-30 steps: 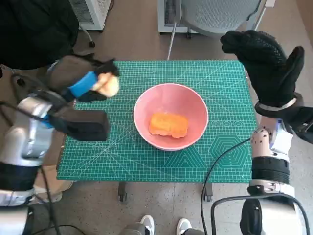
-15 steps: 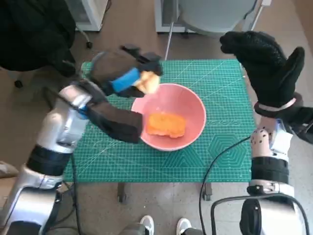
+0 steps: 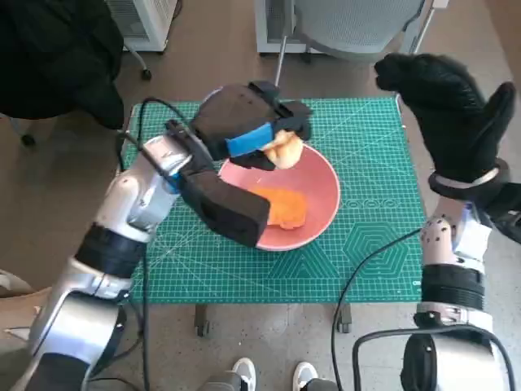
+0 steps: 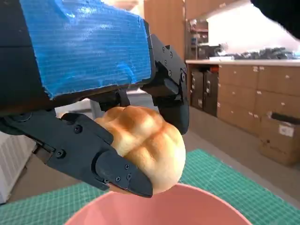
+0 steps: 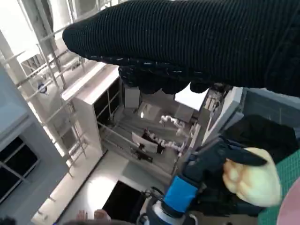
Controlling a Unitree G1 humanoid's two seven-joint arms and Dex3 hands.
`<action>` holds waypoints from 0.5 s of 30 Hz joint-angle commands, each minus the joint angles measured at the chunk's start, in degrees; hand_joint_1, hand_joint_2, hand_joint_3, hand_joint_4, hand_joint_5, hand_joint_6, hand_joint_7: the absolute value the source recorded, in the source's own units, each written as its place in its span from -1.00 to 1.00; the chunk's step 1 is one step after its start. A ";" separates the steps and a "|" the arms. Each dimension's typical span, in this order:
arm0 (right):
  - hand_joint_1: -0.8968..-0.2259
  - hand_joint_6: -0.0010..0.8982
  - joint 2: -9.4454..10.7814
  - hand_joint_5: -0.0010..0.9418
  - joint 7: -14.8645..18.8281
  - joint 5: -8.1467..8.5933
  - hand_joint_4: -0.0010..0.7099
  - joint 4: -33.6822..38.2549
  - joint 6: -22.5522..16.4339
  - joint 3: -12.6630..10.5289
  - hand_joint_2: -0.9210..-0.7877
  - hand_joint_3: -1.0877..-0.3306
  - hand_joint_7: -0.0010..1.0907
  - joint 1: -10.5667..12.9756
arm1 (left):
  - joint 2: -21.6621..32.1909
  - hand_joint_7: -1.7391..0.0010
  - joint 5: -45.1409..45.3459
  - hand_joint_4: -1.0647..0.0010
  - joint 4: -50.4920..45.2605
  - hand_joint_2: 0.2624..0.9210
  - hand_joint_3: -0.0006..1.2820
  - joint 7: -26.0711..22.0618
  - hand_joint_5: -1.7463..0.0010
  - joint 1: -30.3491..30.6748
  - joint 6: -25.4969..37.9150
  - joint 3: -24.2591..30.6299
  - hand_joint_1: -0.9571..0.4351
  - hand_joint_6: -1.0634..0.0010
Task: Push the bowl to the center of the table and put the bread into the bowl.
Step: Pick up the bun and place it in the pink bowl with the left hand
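A pink bowl point(image 3: 319, 210) sits near the middle of the green mat point(image 3: 366, 244) with an orange bread point(image 3: 281, 207) lying inside it. My left hand point(image 3: 244, 122), black with blue tape, holds a pale round bun point(image 3: 284, 150) above the bowl's far left rim. The left wrist view shows the bun point(image 4: 143, 143) gripped between the black fingers point(image 4: 93, 154), just over the pink rim point(image 4: 187, 206). My right hand point(image 3: 446, 114), in the black glove, is raised over the table's right far corner, fingers spread, holding nothing. The right wrist view shows the bun point(image 5: 251, 180) and the left hand point(image 5: 206, 180).
A grey chair point(image 3: 358, 24) stands behind the table's far edge. A black coat draped over a chair point(image 3: 49, 57) is at the far left. A black cable point(image 3: 366, 269) runs over the mat's front right part. White shoes point(image 3: 273, 376) show below the front edge.
My left hand has carried the bun from the table's left edge rightward to above the bowl's rim. The right hand has stayed raised. The bowl has not moved.
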 commanded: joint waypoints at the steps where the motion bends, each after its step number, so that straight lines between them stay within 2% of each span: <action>1: -0.46 -0.22 -0.39 -1.00 -0.88 -1.17 -0.24 0.25 -0.12 0.04 -1.00 -0.28 -0.98 1.86 | -0.94 -0.39 0.66 -0.44 1.63 1.00 -0.97 -0.29 -0.15 -1.81 0.76 -0.70 0.38 -0.25; 8: -0.48 -0.23 -0.40 -1.00 -1.95 -1.28 -0.24 -0.43 0.27 0.16 -1.00 -0.25 -0.98 2.36 | -1.43 -0.41 -1.16 -0.41 2.60 1.00 -0.96 -2.74 -0.15 -1.17 2.83 -0.12 0.38 -0.25; 11: -0.49 -0.23 -0.42 -1.00 -2.17 -1.36 -0.25 -0.65 0.31 0.17 -1.00 -0.24 -0.99 2.52 | -1.80 -0.42 -2.34 -0.29 2.91 1.00 -0.91 -4.38 -0.23 -0.92 4.21 0.27 0.38 -0.22; 12: -0.49 -0.23 -0.46 -1.00 -2.19 -1.39 -0.25 -0.67 0.37 0.15 -1.00 -0.23 -0.99 2.53 | -1.87 -0.44 -2.83 -0.20 2.78 1.00 -0.85 -5.26 -0.31 -0.70 5.01 0.46 0.38 -0.16; 15: -0.49 -0.23 -0.55 -1.00 -2.27 -1.42 -0.26 -0.75 0.55 0.14 -1.00 -0.23 -0.99 2.55 | -2.00 -0.56 -3.65 0.13 2.01 1.00 -0.72 -7.43 -0.03 -0.09 7.50 0.72 0.04 -0.02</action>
